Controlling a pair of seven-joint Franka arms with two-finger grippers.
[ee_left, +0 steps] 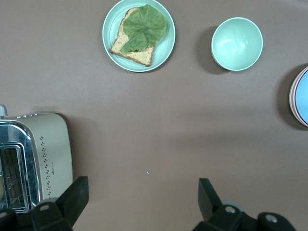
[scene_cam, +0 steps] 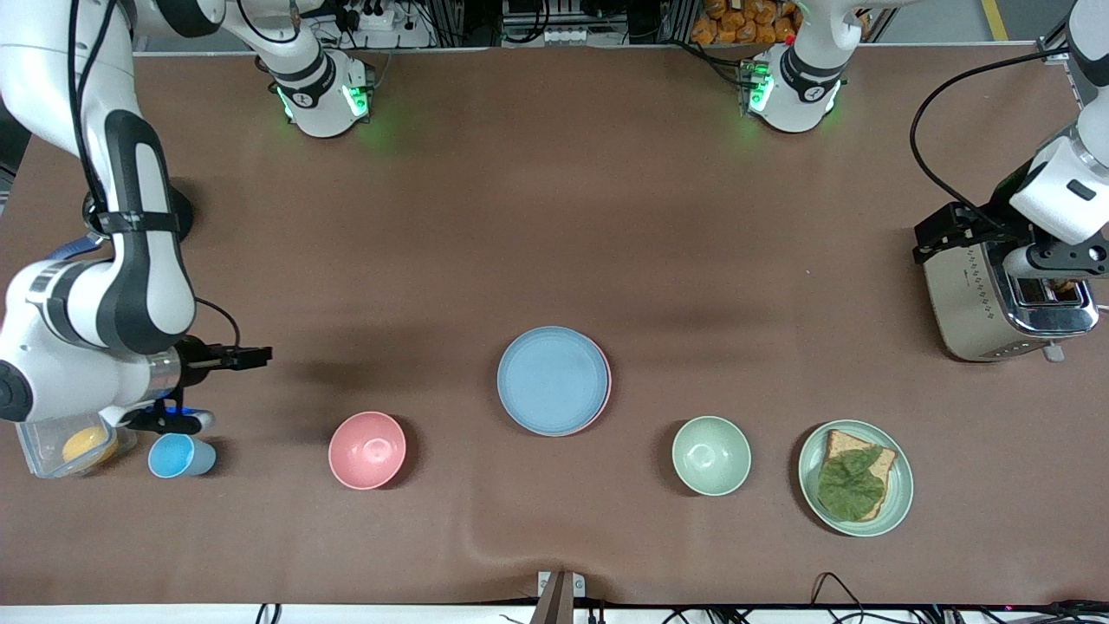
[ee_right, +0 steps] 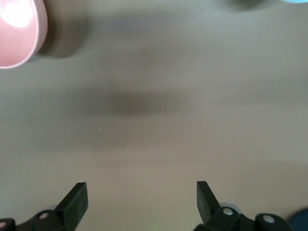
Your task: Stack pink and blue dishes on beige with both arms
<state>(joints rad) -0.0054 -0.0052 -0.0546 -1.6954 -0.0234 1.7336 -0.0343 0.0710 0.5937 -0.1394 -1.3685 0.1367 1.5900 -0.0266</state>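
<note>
Front view showed the blue plate [scene_cam: 551, 378] stacked on the pink plate [scene_cam: 604, 390], so the left gripper [ee_left: 143, 202] and right gripper [ee_right: 142, 202] hung spread wide apart and empty, each at its own end of the table [scene_cam: 554, 217], judged finished with the stack.

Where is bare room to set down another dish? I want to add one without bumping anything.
Bare: the table between the arm bases and the blue plate. Crowded: the near row, pink bowl, green bowl, sandwich plate, and by the toaster.
</note>
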